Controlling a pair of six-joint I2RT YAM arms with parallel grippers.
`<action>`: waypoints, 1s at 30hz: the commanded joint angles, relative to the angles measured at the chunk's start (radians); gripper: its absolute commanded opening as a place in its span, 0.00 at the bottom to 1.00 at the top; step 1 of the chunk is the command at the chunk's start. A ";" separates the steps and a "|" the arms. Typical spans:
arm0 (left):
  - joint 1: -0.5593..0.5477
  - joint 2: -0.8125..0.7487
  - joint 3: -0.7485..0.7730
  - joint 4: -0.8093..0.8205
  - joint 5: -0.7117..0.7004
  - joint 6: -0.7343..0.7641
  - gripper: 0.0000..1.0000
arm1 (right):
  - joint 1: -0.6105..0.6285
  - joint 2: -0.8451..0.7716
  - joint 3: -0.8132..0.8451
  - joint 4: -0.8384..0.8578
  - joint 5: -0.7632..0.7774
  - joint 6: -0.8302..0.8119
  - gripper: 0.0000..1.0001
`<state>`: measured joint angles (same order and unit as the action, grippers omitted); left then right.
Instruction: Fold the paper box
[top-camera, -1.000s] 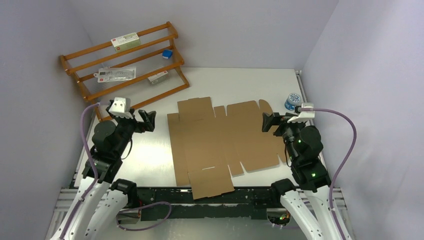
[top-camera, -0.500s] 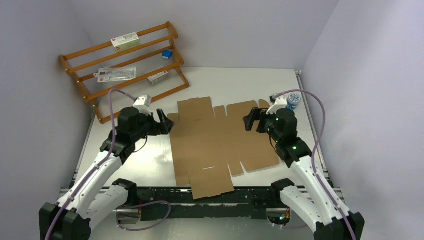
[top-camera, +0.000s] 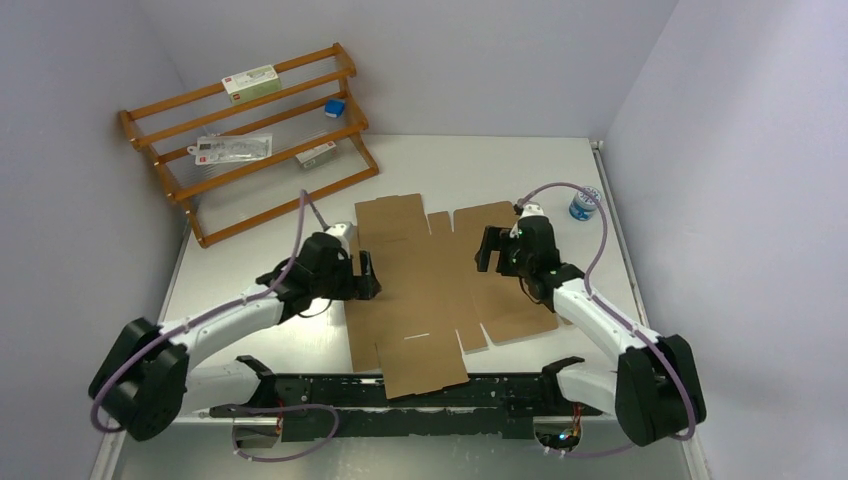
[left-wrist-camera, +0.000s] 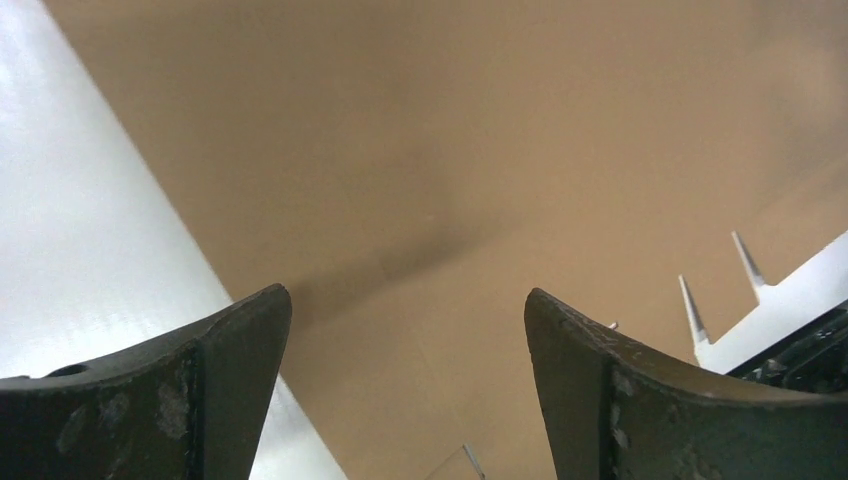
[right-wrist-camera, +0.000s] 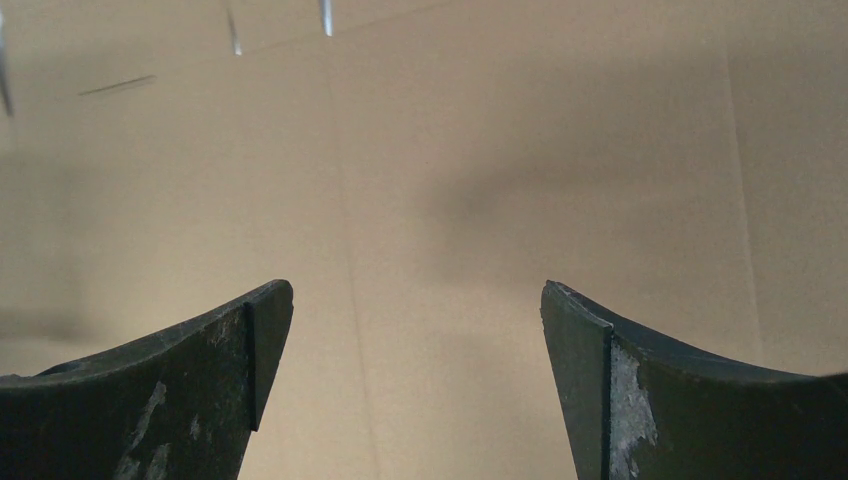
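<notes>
Not yet folded anywhere, with the plain brown die-cut corrugated cardboard sheet (top-camera: 420, 290) lying flat on the white bench (top-camera: 470, 165) beside the orange wooden rack (top-camera: 250, 140), left hand (top-camera: 367, 277) open and empty over its rack-side edge, right hand (top-camera: 487, 250) likewise over its far side.

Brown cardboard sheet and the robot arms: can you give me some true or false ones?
The flat brown cardboard sheet lies unfolded on the white table. True.
The left arm's jaws are squeezing the sheet. False: they stand open over its left edge, holding nothing.
The right arm's jaws stand open above the sheet. True.
The small round blue container sits on the sheet. False: it stands on the table, off to the right of it.
</notes>
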<state>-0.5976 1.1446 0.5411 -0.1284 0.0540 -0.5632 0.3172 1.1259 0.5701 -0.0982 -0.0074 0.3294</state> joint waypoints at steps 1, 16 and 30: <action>-0.055 0.099 0.008 0.093 -0.074 -0.038 0.92 | 0.005 0.061 -0.001 0.048 0.060 0.009 1.00; -0.057 0.248 0.079 0.078 -0.196 0.004 0.94 | 0.025 0.231 0.005 0.063 -0.050 0.154 0.99; -0.057 0.517 0.283 0.157 -0.186 0.060 0.94 | 0.193 0.174 -0.050 -0.046 0.005 0.234 1.00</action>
<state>-0.6514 1.5761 0.7509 -0.0277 -0.1417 -0.5297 0.4744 1.3403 0.5545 -0.0605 0.0048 0.5056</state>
